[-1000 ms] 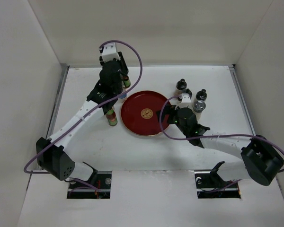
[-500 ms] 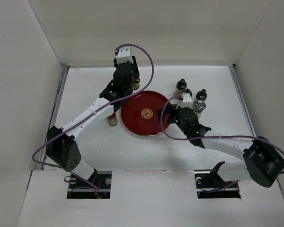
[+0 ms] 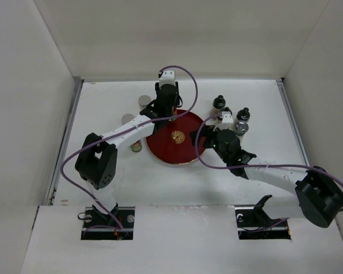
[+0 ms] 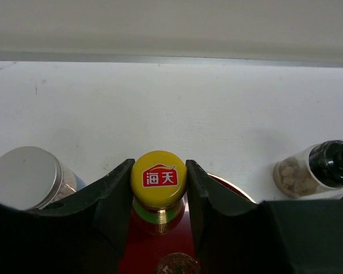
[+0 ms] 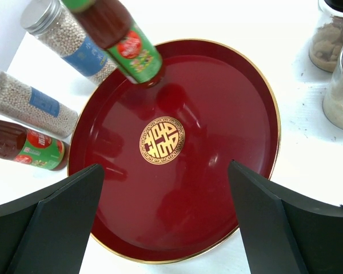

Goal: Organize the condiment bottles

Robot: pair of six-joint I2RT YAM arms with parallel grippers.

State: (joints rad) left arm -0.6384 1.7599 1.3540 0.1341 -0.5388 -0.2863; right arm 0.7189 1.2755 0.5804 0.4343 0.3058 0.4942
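So: yellow-capped btl [image 4: 158,180], glossy round plate [image 5: 206,188]

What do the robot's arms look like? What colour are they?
The left arm and right arm have white links with chunky black joints. A thin purple cable loops along each. The left end effector and right end effector each have two smooth black fingers.

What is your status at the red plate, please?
Left hand shut on yellow-capped bottle, base at plate's far edge. Right hand open over plate, empty. Two shakers, another bottle close beside plate's left rim.
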